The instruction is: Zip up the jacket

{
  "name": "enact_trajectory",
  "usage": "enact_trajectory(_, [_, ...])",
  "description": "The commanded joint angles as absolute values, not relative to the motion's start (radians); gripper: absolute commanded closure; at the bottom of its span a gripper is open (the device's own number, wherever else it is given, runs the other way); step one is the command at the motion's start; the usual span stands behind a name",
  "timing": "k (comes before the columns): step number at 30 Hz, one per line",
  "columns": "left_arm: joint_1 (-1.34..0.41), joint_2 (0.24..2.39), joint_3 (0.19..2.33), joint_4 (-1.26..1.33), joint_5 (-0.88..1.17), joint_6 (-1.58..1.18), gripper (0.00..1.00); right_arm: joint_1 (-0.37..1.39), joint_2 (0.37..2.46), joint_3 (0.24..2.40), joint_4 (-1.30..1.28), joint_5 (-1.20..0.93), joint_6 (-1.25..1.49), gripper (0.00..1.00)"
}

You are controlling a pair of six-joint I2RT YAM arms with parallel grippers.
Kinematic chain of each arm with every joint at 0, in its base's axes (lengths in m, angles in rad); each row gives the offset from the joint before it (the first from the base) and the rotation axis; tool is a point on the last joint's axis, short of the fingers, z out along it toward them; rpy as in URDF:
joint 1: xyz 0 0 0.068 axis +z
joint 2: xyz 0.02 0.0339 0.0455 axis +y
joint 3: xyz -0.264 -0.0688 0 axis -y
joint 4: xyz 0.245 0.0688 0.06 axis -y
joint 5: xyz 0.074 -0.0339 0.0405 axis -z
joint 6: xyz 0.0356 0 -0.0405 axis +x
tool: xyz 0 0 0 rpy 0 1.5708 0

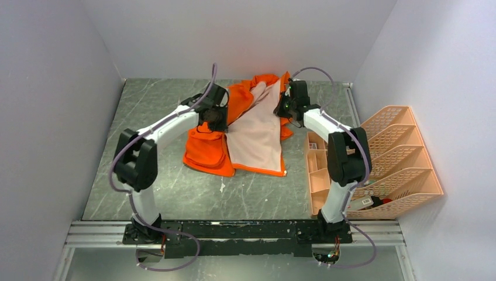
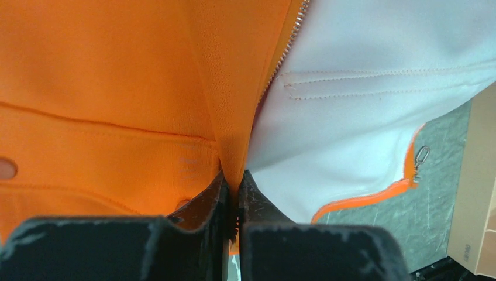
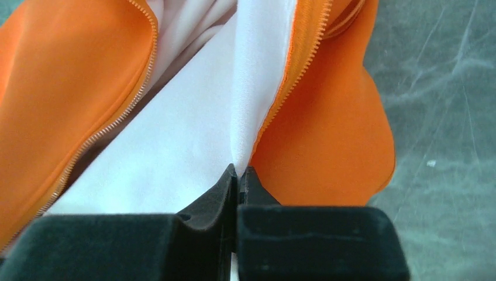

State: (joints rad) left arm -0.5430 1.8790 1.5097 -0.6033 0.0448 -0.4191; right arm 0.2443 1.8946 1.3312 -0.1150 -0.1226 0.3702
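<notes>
The orange jacket [image 1: 210, 153] lies open on the table, its pale pink lining [image 1: 257, 132] facing up. My left gripper [image 1: 212, 120] is shut on the jacket's left front edge; in the left wrist view [image 2: 234, 181] orange fabric [image 2: 105, 88] is pinched between the jaws beside the zipper teeth [image 2: 281, 58]. A zipper pull [image 2: 420, 157] hangs at the hem corner. My right gripper [image 1: 286, 105] is shut on the right front edge; in the right wrist view [image 3: 238, 172] the lining fold [image 3: 257, 76] runs into the jaws, with the zipper teeth [image 3: 298, 70] alongside.
A peach basket rack [image 1: 380, 161] stands at the right of the table, close to the right arm. White walls enclose the grey marbled table [image 1: 158, 193] on three sides. A box edge [image 2: 476, 187] shows at the right of the left wrist view.
</notes>
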Motion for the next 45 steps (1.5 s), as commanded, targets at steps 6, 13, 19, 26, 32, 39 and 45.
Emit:
enact_trajectory(6, [-0.47,1.671,1.294,-0.555,0.042,-0.484,0.92,0.29,1.68,1.122,-0.1,0.038,0.402,1.0])
enact_trajectory(13, [-0.432,1.568,1.206,-0.545,0.076,-0.484,0.92,0.29,1.588,1.057,-0.145,0.122,0.392,1.0])
enact_trajectory(19, [-0.406,1.492,1.112,-0.532,0.109,-0.482,0.92,0.291,1.582,1.022,-0.157,0.172,0.389,1.0])
enact_trajectory(26, [-0.396,1.492,1.105,-0.554,0.076,-0.478,0.92,0.296,1.558,0.995,-0.159,0.161,0.405,1.0])
enact_trajectory(32, [-0.299,1.402,1.166,-0.628,0.015,-0.476,0.92,0.303,1.46,0.981,-0.201,0.194,0.397,1.0])
enact_trajectory(39, [-0.229,1.287,1.246,-0.797,-0.137,-0.395,0.92,0.307,1.374,0.945,-0.238,0.251,0.407,1.0])
enact_trajectory(45, [-0.2,1.203,1.302,-0.912,-0.212,-0.372,0.92,0.307,1.389,0.947,-0.229,0.287,0.416,1.0])
